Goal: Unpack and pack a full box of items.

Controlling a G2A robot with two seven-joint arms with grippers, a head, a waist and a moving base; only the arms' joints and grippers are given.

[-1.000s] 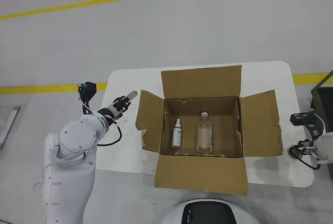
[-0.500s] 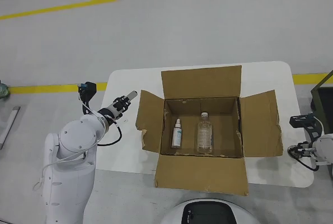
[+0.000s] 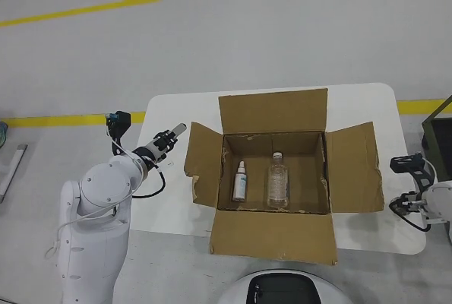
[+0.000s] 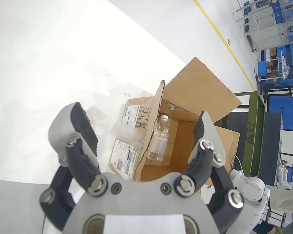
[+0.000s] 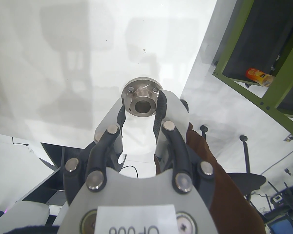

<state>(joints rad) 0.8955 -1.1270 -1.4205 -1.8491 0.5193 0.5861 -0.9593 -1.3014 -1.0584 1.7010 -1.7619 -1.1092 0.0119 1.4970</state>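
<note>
An open cardboard box [image 3: 279, 114] stands in the middle of the white table [image 3: 172, 205], all its flaps folded out. Inside lie a small white spray bottle [image 3: 239, 181] and a clear plastic bottle [image 3: 277, 180], side by side. My left gripper [image 3: 172, 135] hovers over the table just left of the box; in the left wrist view it [image 4: 144, 127] is open and empty, facing the box [image 4: 200, 91] and the clear bottle [image 4: 158, 142]. My right gripper [image 5: 141, 109] is part open around a metal flanged hub [image 5: 141, 99] above the table's right edge.
A green metal rack [image 3: 447, 129] stands beyond the table's right side, and in the right wrist view an orange can [image 5: 258, 75] lies on it. The right box flap [image 3: 355, 167] lies between the right arm [image 3: 442, 201] and the box interior.
The right arm has shifted slightly toward the box with the hub not yet gripped. The left arm and the box contents have not moved.
</note>
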